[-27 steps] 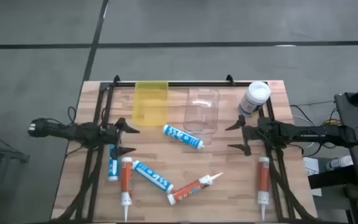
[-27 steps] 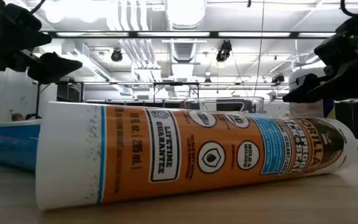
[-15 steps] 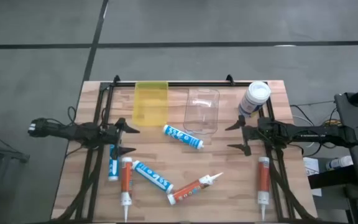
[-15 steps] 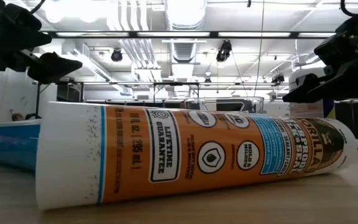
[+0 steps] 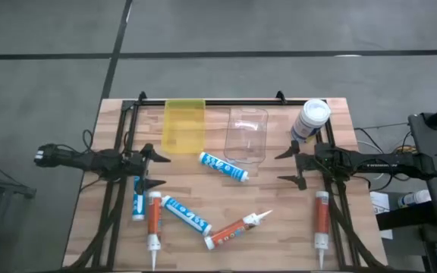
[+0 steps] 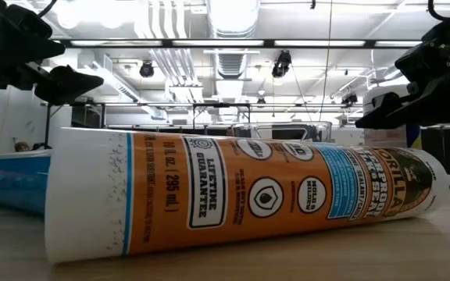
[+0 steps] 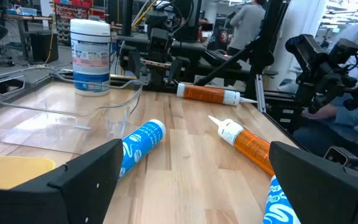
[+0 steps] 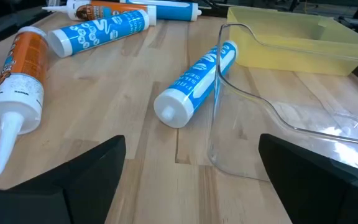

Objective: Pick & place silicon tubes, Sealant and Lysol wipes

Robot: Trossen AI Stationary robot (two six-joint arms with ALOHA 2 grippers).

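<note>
While one orange sealant tube (image 6: pixel 241 195) hides most of the low view, the wooden worktop (image 5: pixel 279 220) shows fully from above. Both end effectors, left (image 5: pixel 152 168) and right (image 5: pixel 288 167), hang spread apart at opposite side edges. Lysol wipes (image 5: pixel 310 120) stand at the far right corner.

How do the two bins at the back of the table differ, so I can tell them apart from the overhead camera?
The yellow bin is tinted and opaque-looking; the clear bin is see-through, so the wood shows beneath it. The yellow bin sits nearer the left gripper, the clear bin nearer the right gripper and the Lysol wipes. A blue tube lies against the clear bin's front edge, not the yellow one's. Both are empty.
</note>
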